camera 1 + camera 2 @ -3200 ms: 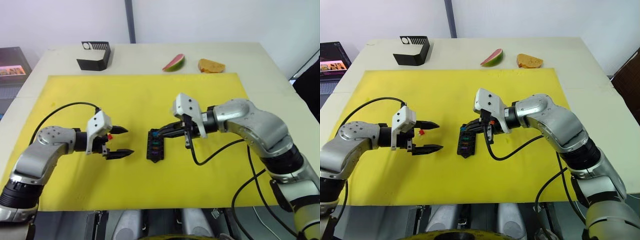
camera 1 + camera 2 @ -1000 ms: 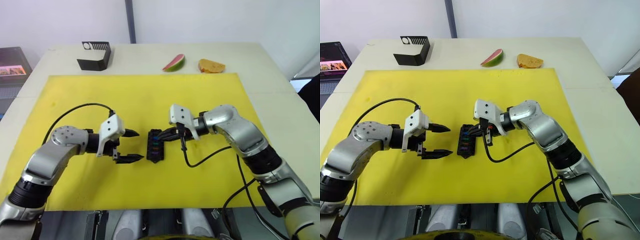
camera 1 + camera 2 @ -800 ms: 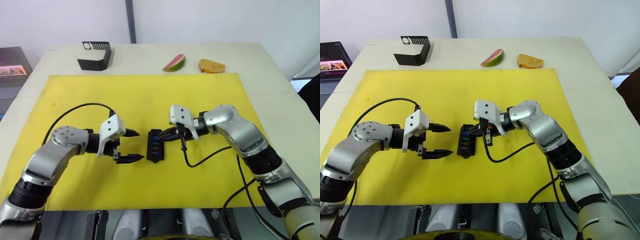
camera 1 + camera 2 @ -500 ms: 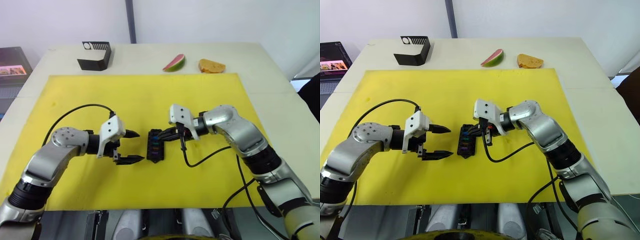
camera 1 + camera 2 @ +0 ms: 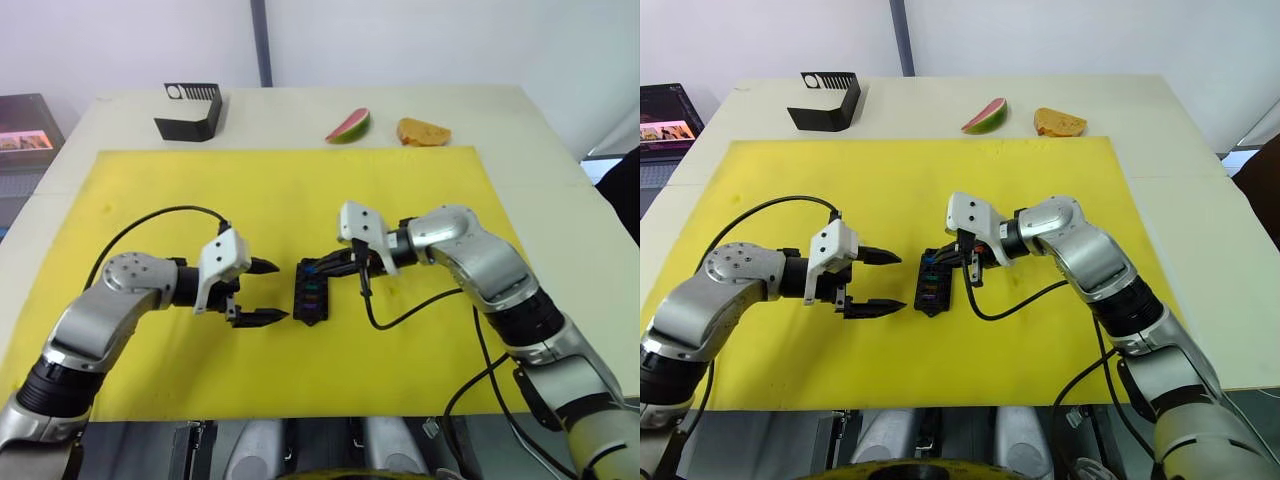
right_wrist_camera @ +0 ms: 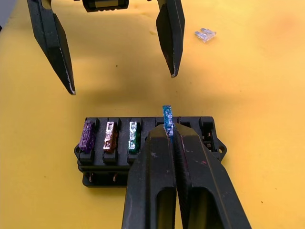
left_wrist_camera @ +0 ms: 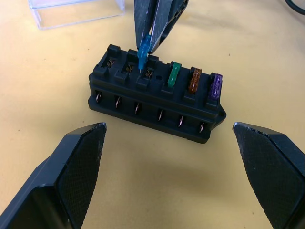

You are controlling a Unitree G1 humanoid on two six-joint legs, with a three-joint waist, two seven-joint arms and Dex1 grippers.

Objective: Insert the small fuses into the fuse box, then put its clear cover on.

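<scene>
My right gripper (image 6: 167, 136) pinches the blue fuse (image 7: 143, 51), its tip at the fourth slot of the fuse box (image 7: 155, 95), beside the green one. If it's tilted, pressing could bend the blades or tip the box. My left gripper (image 5: 878, 282) hangs spread nearby; there's open mat (image 5: 400, 190) all round, and the clear cover (image 7: 76, 10) lies beyond the box.

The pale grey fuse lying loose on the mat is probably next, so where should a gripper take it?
The pale grey fuse lies flat on the yellow mat. Come from above and pinch across its narrow body, probably leaving the blade end free for insertion.
</scene>
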